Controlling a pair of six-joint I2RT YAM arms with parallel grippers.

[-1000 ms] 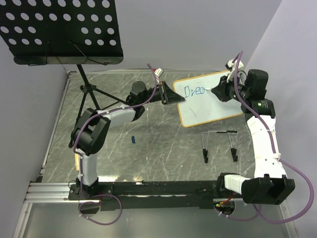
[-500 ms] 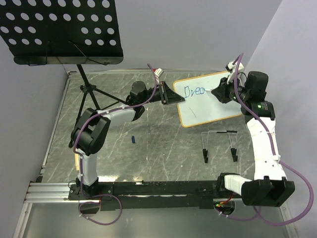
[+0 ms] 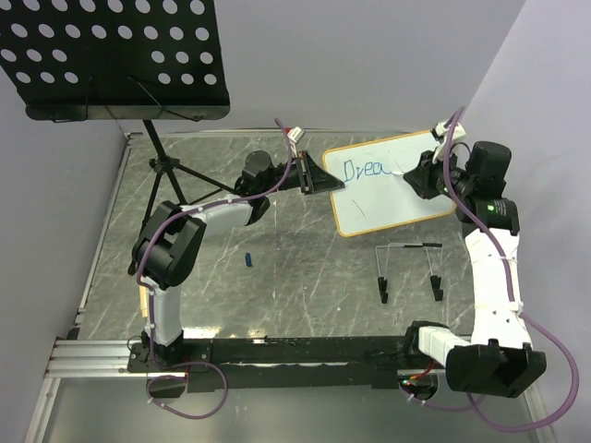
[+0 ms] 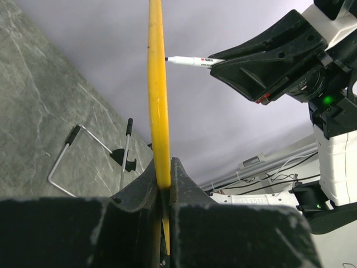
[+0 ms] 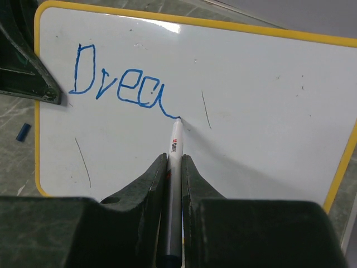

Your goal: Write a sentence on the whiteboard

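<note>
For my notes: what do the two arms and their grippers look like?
Both arms alike: the left arm and right arm have white links between bulky black joints, with a purple cable looping along each. The left gripper and right gripper have black wedge-shaped fingers. A green light glows on the right wrist.

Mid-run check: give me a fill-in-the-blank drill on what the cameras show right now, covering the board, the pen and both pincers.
The blue handwriting on the rectangular white whiteboard so far reads ____. The right pincer is shut on a slim white ____, its tip touching the board. The left pincer clamps the whiteboard's ____ frame edge.
Missing words: Drea; marker; yellow.
</note>
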